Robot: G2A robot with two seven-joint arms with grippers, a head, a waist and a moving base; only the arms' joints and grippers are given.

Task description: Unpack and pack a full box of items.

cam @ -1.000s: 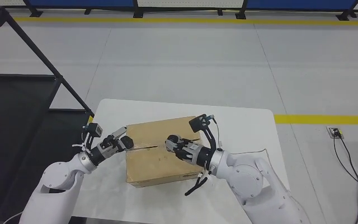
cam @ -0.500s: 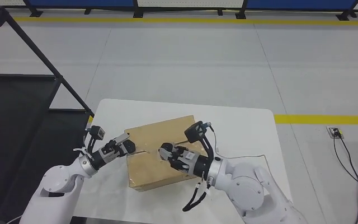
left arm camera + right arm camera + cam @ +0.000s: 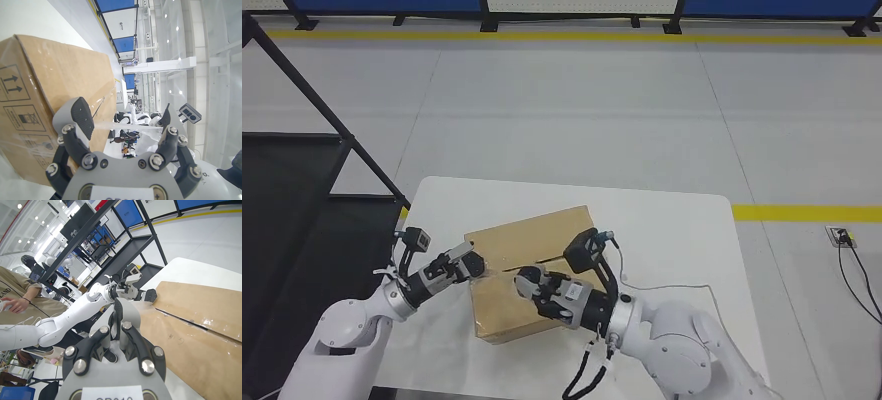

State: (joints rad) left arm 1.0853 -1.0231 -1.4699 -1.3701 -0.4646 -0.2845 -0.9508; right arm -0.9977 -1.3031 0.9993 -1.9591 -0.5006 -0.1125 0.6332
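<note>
A brown cardboard box [image 3: 532,250] lies slanted on the white table [image 3: 682,235], its top seam [image 3: 181,318] split and shiny with tape remains. My left gripper [image 3: 468,265] is at the box's left end by the seam, open, with one pad [image 3: 83,115] against the box edge [image 3: 56,75]. A strip of clear tape [image 3: 128,126] stretches across the gap between its fingers. My right gripper [image 3: 525,283] hovers over the box top near that same end, shut, with a scrap of clear tape [image 3: 113,330] between its pads. The left gripper [image 3: 151,295] sits just beyond it.
A black metal rack [image 3: 302,190] stands off the table's left side. Bare tabletop lies to the right of the box and along the far edge. The box's near side sits a little way in from the table's front edge.
My right gripper has travelled along the box top from the middle toward the left end. The box has turned slightly. The left gripper has stayed at the box's end, shifting only a little.
</note>
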